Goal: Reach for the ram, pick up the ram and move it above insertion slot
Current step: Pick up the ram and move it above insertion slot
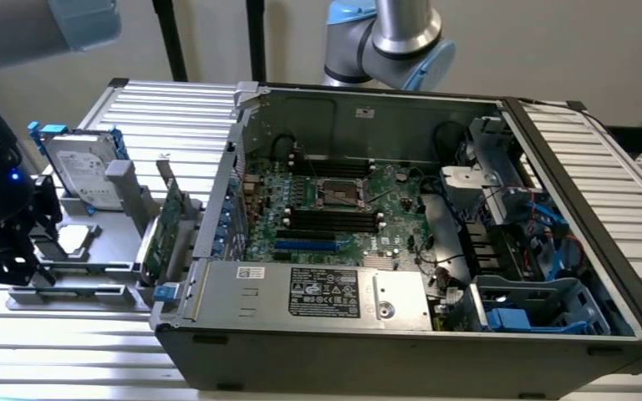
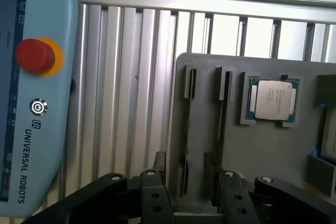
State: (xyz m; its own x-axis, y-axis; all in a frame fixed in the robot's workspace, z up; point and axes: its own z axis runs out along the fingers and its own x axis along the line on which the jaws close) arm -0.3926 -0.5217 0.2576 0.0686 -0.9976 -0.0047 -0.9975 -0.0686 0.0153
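Evidently lined up for the pick: jaws partly open, holding nothing, straddling what looks like the ram [image 2: 188,129], which stands on edge in a gray holder [image 2: 262,156], likely so both faces stay free to pinch. Black memory slots [image 1: 333,219] lie well apart, inside the open case [image 1: 410,359].
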